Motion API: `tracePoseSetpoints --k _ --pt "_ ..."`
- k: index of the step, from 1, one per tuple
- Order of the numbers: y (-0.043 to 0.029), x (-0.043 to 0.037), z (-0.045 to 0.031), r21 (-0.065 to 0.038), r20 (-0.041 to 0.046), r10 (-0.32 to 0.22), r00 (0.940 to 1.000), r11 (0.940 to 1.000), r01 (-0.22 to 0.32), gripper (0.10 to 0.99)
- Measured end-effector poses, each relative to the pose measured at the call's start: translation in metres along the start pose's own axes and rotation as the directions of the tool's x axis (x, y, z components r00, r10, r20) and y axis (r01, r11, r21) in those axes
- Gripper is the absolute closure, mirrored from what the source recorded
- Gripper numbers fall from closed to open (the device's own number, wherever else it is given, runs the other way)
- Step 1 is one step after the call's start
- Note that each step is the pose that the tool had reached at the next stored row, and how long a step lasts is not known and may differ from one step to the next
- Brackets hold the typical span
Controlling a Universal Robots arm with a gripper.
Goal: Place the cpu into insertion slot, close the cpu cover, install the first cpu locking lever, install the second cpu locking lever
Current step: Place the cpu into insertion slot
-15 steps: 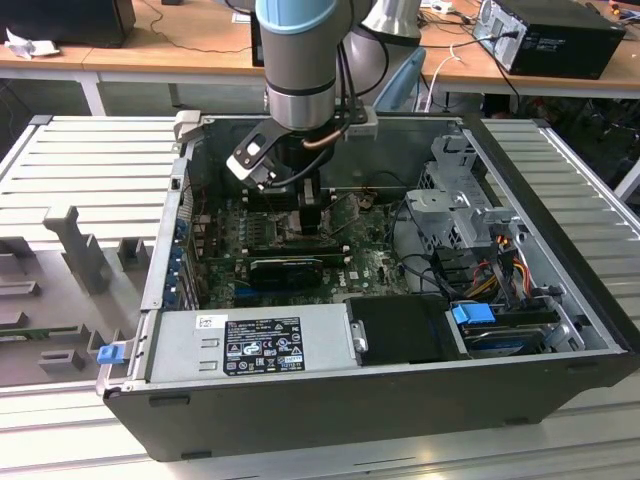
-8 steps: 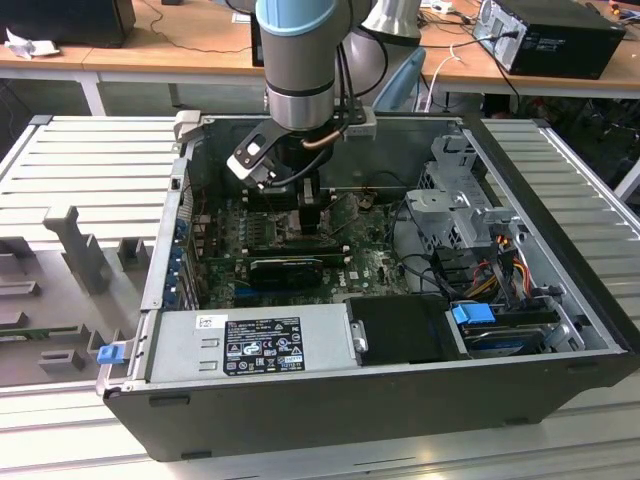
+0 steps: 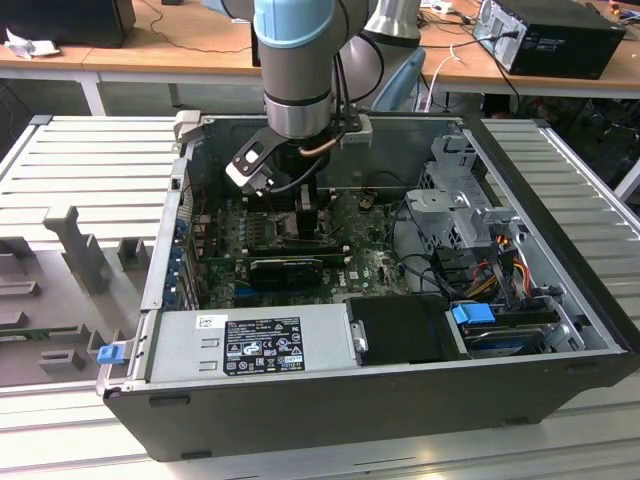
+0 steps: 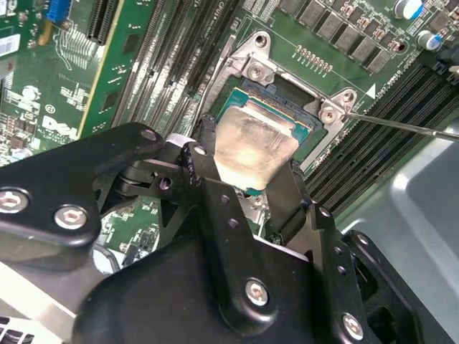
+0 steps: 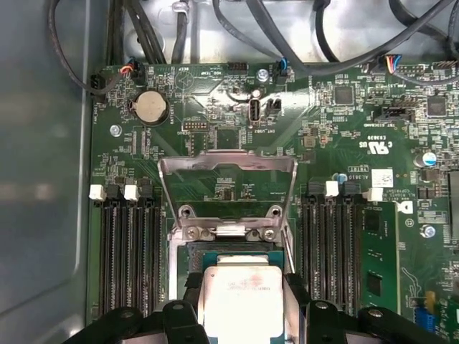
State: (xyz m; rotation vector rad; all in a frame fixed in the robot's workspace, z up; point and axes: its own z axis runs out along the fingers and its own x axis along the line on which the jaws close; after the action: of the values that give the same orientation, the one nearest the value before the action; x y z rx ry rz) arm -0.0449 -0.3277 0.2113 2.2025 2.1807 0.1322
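Note:
In both wrist views the cpu [image 5: 240, 294] [image 4: 254, 140], a small square chip with a silvery top, sits between my gripper's [image 5: 242, 304] [image 4: 251, 163] black fingers, which are shut on its two sides. It hangs slightly tilted right over the insertion slot [image 5: 229, 251] [image 4: 287, 82], covering most of the socket's dark centre. The cpu cover [image 5: 226, 161], a silver frame with a square window, stands swung up and open behind the socket. A thin metal lever rod [image 4: 401, 125] sticks out beside the socket. In the exterior view the gripper [image 3: 305, 218] is low inside the open computer case.
Black memory slots [image 5: 129, 251] [image 5: 326, 244] flank the socket closely on both sides. A long black card [image 3: 285, 268], the power-supply box [image 3: 255, 345], a drive cage [image 3: 460, 200] and bundled cables [image 3: 490, 270] fill the case. A coin battery [image 5: 151, 107] lies beyond the cover.

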Motion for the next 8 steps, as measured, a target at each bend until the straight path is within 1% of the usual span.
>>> tracePoseSetpoints --k 4,8 --pt "-0.0005 0.0010 0.0056 0.000 -0.0023 -0.002 1.0000 1.0000 0.002 0.561" --pt "-0.0007 0.0026 0.0071 0.000 -0.0024 -0.002 1.0000 1.0000 0.002 0.561"
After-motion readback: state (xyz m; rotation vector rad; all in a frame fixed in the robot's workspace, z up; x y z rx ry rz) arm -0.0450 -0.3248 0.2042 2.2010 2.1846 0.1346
